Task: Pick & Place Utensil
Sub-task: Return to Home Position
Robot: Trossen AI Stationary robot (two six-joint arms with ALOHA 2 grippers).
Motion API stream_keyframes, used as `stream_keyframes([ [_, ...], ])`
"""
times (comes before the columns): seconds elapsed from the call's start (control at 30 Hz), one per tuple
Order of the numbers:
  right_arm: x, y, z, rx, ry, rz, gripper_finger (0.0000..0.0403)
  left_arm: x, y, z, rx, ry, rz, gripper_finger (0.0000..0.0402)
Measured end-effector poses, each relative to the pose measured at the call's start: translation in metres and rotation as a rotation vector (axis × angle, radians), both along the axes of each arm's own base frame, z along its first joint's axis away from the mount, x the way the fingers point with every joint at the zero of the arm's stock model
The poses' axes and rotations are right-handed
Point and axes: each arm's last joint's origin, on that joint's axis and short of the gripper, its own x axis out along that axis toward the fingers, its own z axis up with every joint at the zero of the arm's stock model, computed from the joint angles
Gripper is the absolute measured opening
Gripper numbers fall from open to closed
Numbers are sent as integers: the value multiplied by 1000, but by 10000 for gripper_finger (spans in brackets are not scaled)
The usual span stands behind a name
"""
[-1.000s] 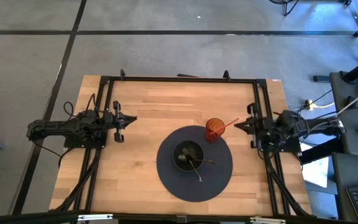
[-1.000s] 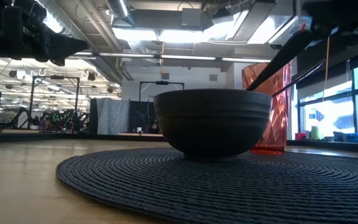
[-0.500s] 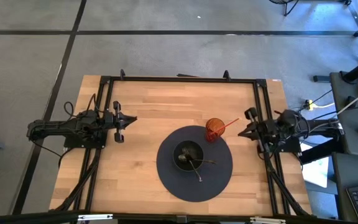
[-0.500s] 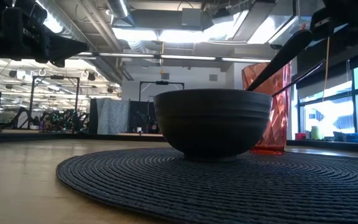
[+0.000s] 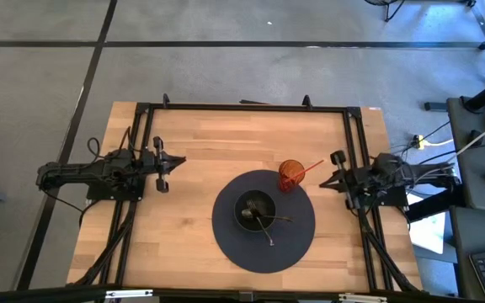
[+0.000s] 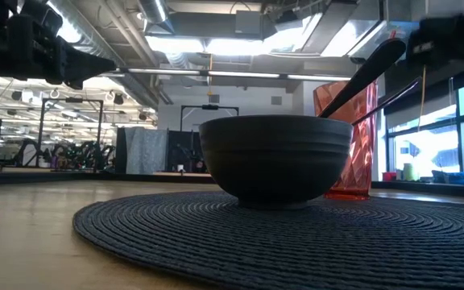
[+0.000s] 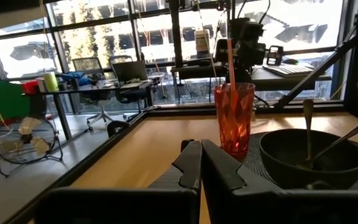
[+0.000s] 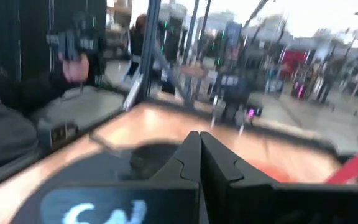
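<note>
Sitting in the lower middle of the high view, the black bowl (image 5: 255, 209) rests on the round black mat (image 5: 230, 240), which lies on the wooden table (image 5: 200, 135). Two black utensils (image 5: 269, 229) stand in the bowl, their handles leaning out over its rim toward the lower right of the frame; which is the spoon and which the fork cannot be told from above. An orange cup (image 5: 290, 175) with a red straw (image 5: 311, 168) stands upright at the mat's upper right edge, just beside the bowl and apart from it. At the left edge of the table the left gripper (image 5: 178, 160) points toward the centre, well apart from the mat, clenched on nothing, its fingers (image 7: 190, 165) pressed together in the left wrist view. At the right edge the right gripper (image 5: 322, 182) points inward near the cup, its fingers (image 8: 190, 155) likewise closed and empty.
</note>
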Motion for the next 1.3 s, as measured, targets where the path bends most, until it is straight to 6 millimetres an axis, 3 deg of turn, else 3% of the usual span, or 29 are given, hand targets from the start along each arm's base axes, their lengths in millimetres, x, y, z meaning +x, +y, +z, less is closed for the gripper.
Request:
stream_keyframes([
  [0.17, 6, 1, -26, -20, 54, -2, 0, 0, 0, -1, -1, 8, 2, 1],
  [0.27, 9, 1, -31, -25, 30, -4, 0, 0, 0, -1, -5, 14, 15, 2],
  [1.03, 10, -13, -32, -52, 33, -187, 0, -1, 3, -2, 29, 30, 93, 1],
  [1.3, 9, -18, -29, -10, 16, -115, 0, -1, 2, -2, 33, 32, 84, 1],
])
